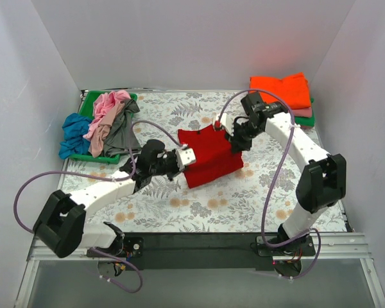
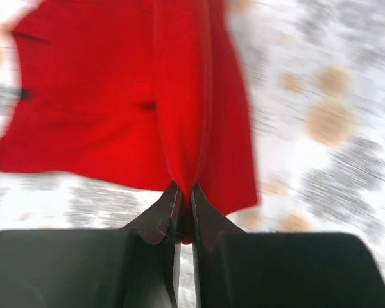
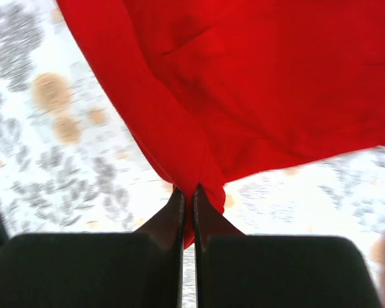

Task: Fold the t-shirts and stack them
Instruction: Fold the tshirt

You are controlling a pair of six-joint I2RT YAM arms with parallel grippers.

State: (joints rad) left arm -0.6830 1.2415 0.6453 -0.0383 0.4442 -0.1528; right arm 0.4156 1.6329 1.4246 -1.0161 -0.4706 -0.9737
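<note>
A bright red t-shirt (image 1: 208, 156) lies partly folded in the middle of the table. My left gripper (image 1: 187, 157) is shut on its left edge; the cloth (image 2: 179, 122) is pinched between the jaws in the left wrist view. My right gripper (image 1: 230, 136) is shut on its upper right edge, with red cloth (image 3: 244, 96) pinched between the jaws. A folded orange t-shirt (image 1: 281, 91) tops a stack at the back right. Pink (image 1: 108, 106), grey (image 1: 120, 128) and blue (image 1: 74, 133) shirts lie heaped at the back left.
The heap sits on a green tray (image 1: 90, 102). A floral grey tablecloth (image 1: 244, 199) covers the table. White walls enclose three sides. A black strip (image 1: 199, 247) runs along the near edge.
</note>
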